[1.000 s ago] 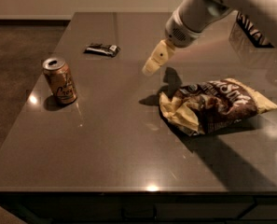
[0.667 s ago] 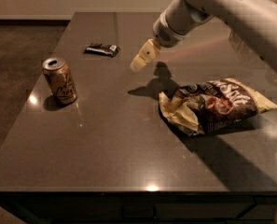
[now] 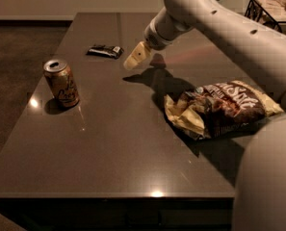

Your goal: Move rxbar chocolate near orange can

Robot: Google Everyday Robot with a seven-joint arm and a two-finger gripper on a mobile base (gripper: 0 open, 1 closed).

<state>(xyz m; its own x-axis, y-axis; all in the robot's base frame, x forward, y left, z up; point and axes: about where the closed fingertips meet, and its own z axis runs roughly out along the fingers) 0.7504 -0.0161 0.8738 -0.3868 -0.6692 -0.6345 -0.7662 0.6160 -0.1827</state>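
The rxbar chocolate [image 3: 105, 51] is a small flat black bar with a white patch, lying on the far left part of the dark table [image 3: 113, 143]. The orange can [image 3: 61, 83] stands upright near the table's left edge, well in front of the bar. My gripper [image 3: 134, 59] hangs above the table just right of the bar, a short way from it and holding nothing. Only its pale fingertip end shows; the arm runs back to the upper right.
A large brown-and-yellow chip bag [image 3: 219, 109] lies crumpled on the right side of the table. My arm's shadow falls on the table between the gripper and the bag. A wire basket [image 3: 270, 8] stands on the table at the far right.
My gripper has moved left and away from the chip bag, toward the rxbar chocolate. The bar, the can and the bag have not moved.
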